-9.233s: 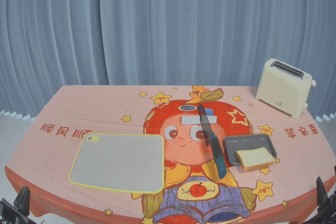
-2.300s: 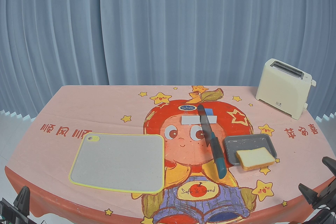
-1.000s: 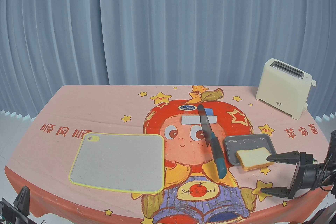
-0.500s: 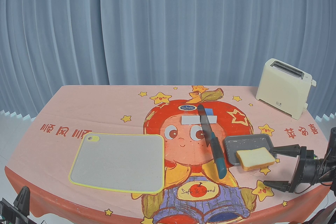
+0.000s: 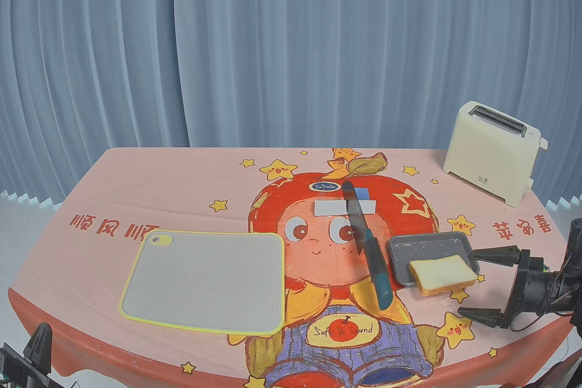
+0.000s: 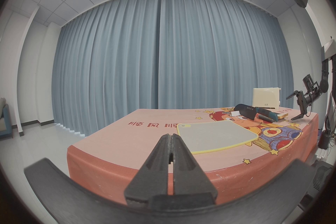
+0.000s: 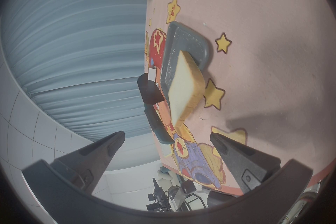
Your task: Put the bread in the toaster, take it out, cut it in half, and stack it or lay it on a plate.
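Note:
A slice of bread (image 5: 442, 274) lies on a small grey tray (image 5: 424, 247), overhanging the tray's near edge. My right gripper (image 5: 467, 284) hovers just right of the slice, open, one fingertip beyond the bread's far corner and one nearer than it. In the right wrist view the bread (image 7: 185, 86) and tray (image 7: 182, 49) lie ahead of the spread right gripper (image 7: 167, 136). The cream toaster (image 5: 494, 153) stands at the back right with its slot empty. A teal-handled knife (image 5: 367, 244) rests left of the tray. My left gripper (image 6: 171, 151) is shut, low off the table's near left corner.
A grey cutting board (image 5: 206, 280) with a yellow rim lies at the front left. A white card (image 5: 330, 207) sits under the knife's blade. The tablecloth drops off close behind my right gripper. A blue curtain hangs behind the table.
My right arm has come down from the near right corner and swung in beside the bread, fingers spread. Over the last half second it shifted only slightly. Left arm unchanged.

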